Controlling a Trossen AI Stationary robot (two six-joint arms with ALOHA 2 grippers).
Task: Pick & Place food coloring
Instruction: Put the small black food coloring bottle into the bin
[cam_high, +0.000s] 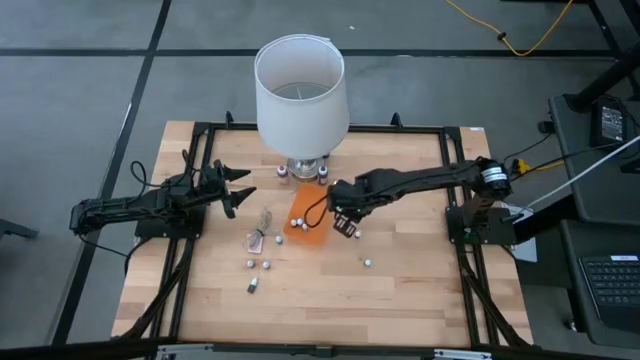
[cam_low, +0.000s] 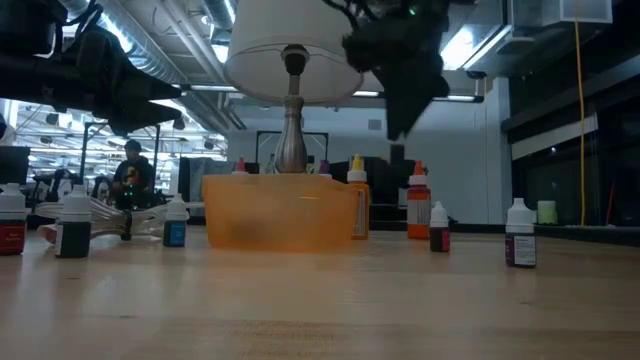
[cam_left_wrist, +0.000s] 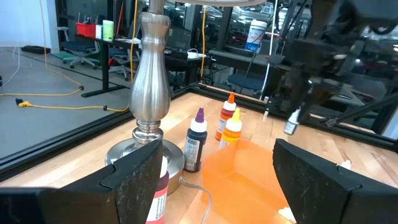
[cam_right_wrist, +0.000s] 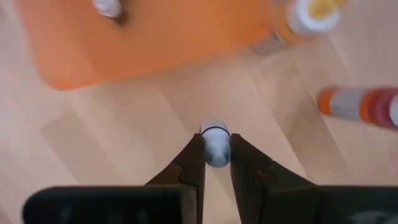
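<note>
Right wrist view is showing the right claw (cam_right_wrist: 216, 163) pinching a small white-capped bottle (cam_right_wrist: 216, 142) above the desk (cam_right_wrist: 124, 143) beside the orange tray (cam_right_wrist: 155, 37) (bottles (cam_high: 298, 219) standing inside); left claw (cam_left_wrist: 217, 180) is gaping empty.

The lamp (cam_high: 300, 95) stood at the table's far middle, with bottles (cam_high: 283, 175) crowding its base, blocking passage there. Just near of it lay the orange tray (cam_high: 310, 228), the lamp's bundled cord to its left, and loose bottles (cam_high: 252, 264) scattered nearer. The table's (cam_high: 420, 290) near right stretch lay open except for one bottle (cam_high: 368, 262).
</note>
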